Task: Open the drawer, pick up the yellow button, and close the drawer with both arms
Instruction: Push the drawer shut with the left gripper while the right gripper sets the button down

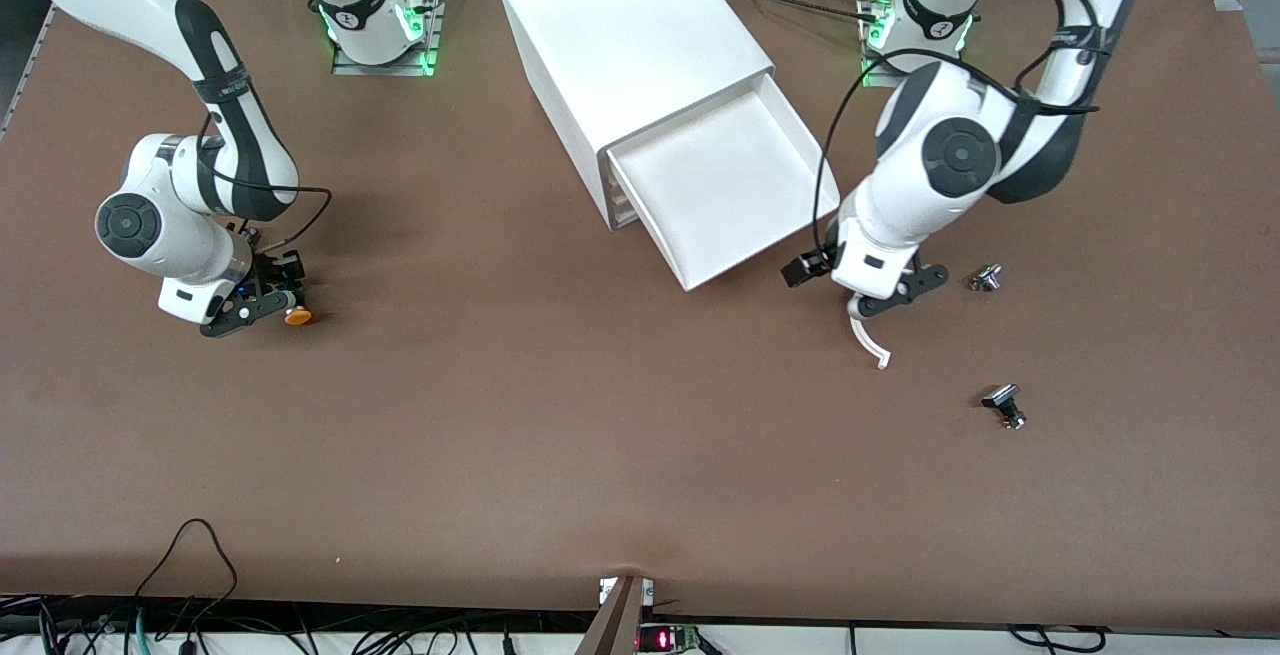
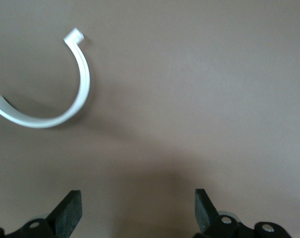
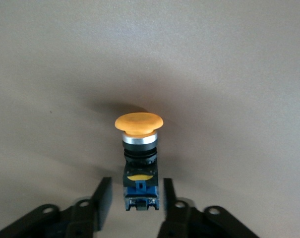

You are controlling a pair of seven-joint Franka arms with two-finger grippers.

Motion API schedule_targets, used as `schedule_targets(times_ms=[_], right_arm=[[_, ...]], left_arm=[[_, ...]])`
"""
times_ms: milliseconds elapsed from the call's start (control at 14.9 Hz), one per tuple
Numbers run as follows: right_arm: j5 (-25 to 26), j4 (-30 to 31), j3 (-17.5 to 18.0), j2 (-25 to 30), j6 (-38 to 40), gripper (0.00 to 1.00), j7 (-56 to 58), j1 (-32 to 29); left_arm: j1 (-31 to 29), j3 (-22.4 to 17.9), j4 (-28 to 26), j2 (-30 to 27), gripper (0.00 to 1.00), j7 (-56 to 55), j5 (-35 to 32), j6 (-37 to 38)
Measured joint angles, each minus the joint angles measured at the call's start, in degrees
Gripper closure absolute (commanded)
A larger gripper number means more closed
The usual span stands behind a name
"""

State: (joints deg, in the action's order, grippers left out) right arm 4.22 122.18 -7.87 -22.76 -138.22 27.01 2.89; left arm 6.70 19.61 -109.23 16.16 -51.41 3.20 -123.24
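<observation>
the right gripper (image 1: 268, 307) has jaws narrowly apart, freeing the button (image 1: 297, 316) at its three o'clock; the left gripper (image 1: 880, 295) gapes, moving by the open drawer (image 1: 722, 185).

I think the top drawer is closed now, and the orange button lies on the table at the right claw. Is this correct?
Not quite. The drawer is open, not closed: in the front view its white tray sticks out of the cabinet. The rest is correct: the button lies on the table at the right claw, as the right wrist view shows.
</observation>
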Motion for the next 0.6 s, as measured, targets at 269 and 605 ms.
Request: schedule_targets(times_ms=[269, 605], right_arm=[[-0.17, -2.94, 1.01, 1.68, 5.82, 0.00, -1.91, -0.01], [-3.33, -11.08, 5.15, 3.21, 14.49, 0.00, -6.25, 0.12]], left_arm=[[1.17, 2.18, -0.81, -0.01, 0.00, -4.76, 0.00, -0.44], [1.21, 5.19, -2.91, -0.02, 0.00, -5.12, 0.00, -0.46]])
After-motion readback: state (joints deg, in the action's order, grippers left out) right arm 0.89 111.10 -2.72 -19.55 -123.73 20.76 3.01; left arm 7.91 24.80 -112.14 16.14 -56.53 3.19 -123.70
